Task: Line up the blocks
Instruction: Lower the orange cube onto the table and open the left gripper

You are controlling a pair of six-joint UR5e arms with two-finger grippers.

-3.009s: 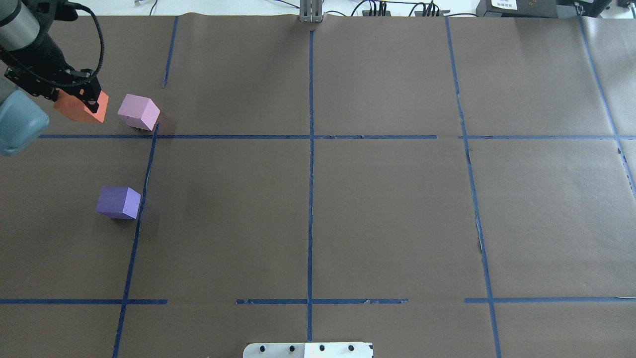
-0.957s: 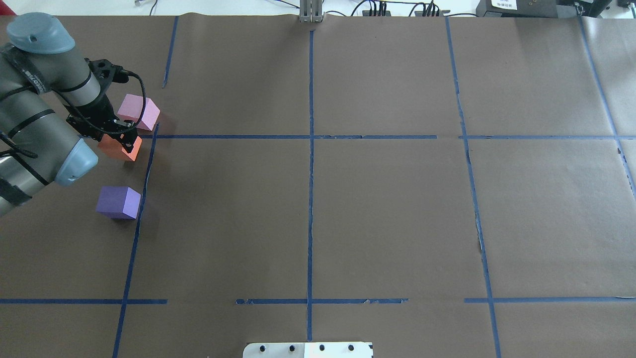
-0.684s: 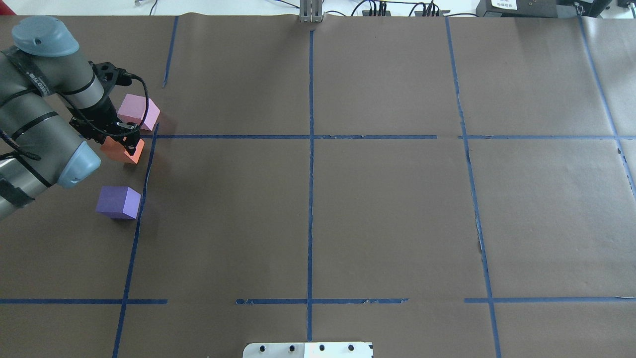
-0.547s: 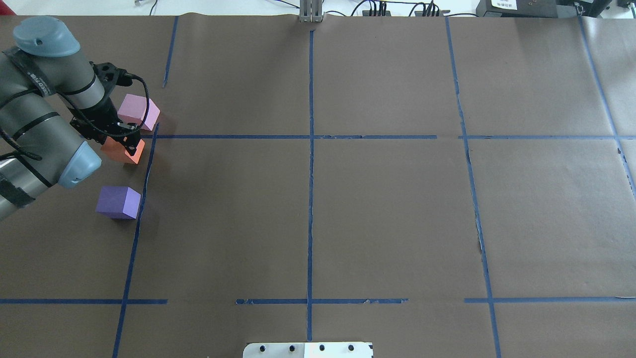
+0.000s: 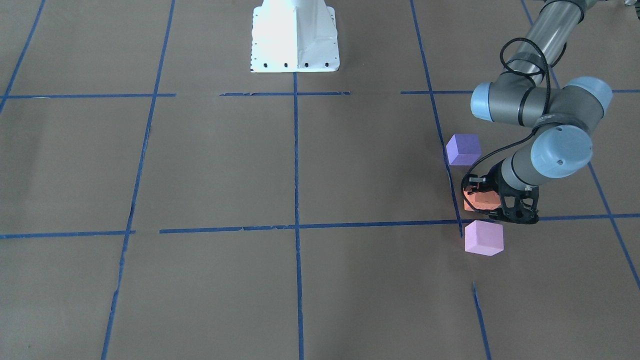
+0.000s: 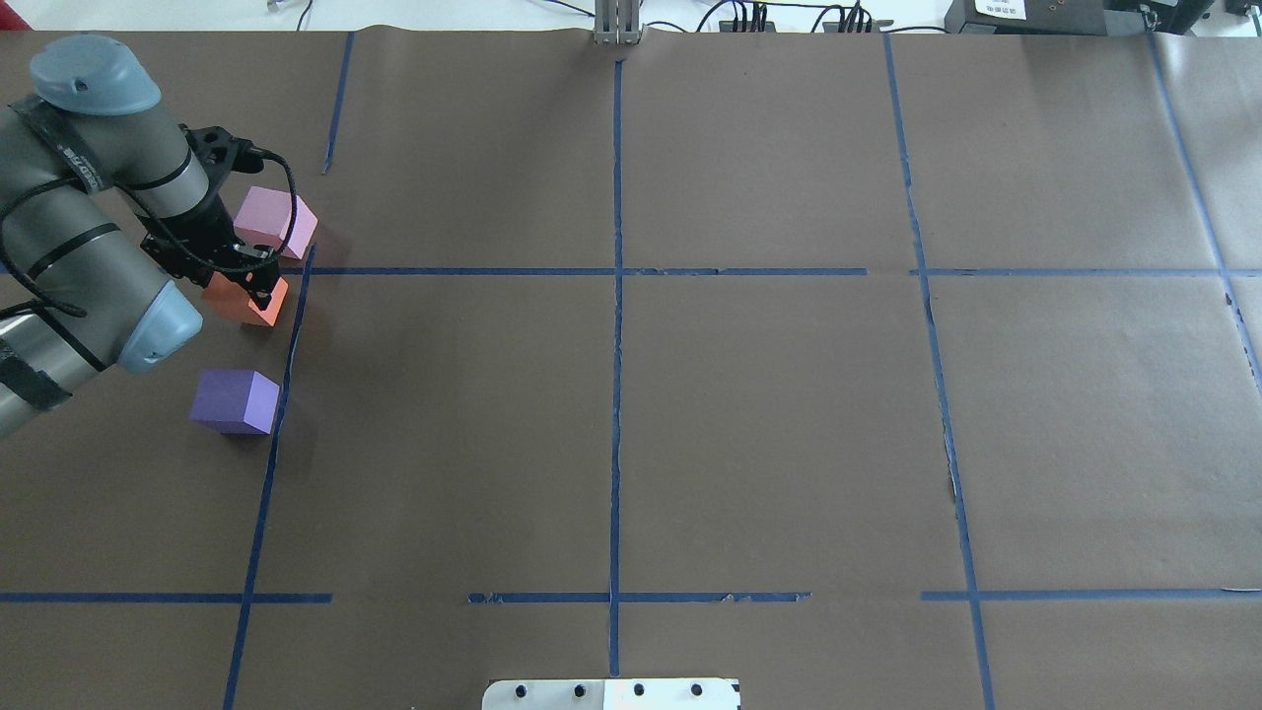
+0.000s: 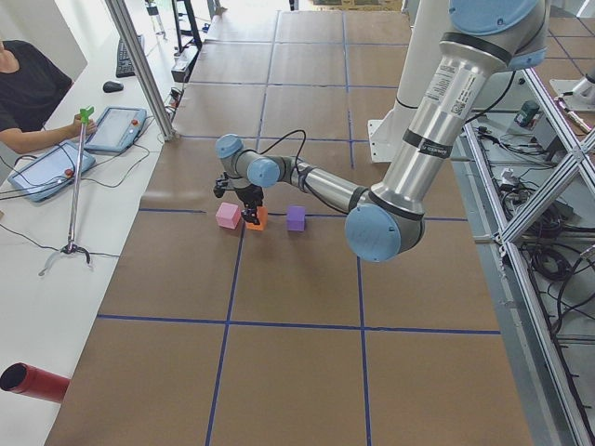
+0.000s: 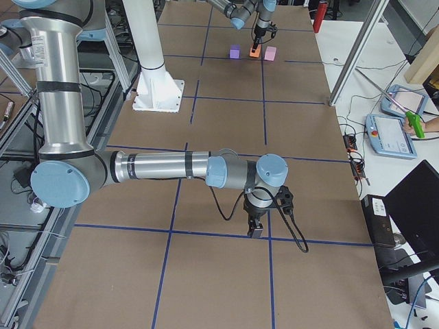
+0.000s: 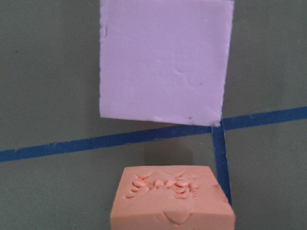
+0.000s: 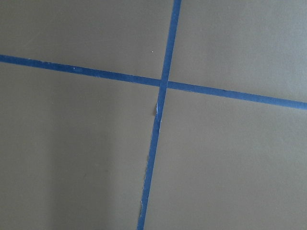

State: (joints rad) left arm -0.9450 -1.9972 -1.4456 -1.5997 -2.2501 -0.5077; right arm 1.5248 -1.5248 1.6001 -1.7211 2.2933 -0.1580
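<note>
The jaws of the left gripper [image 6: 258, 288] are clamping the small orange foam cube with a dented face [image 6: 229, 300]. It is being held low between the pale pink-lilac foam cube [image 6: 276, 222] and the violet-blue foam cube [image 6: 235, 401], nearer the pink one, over the brown paper surface [image 6: 690, 414]. The right gripper [image 8: 255, 229] is hanging well apart from them; I cannot tell how its jaws are standing.

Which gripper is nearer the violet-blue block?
Left. The left gripper, holding the orange block, is close beside the violet-blue block; the right gripper hangs far away on the robot's other side.
</note>
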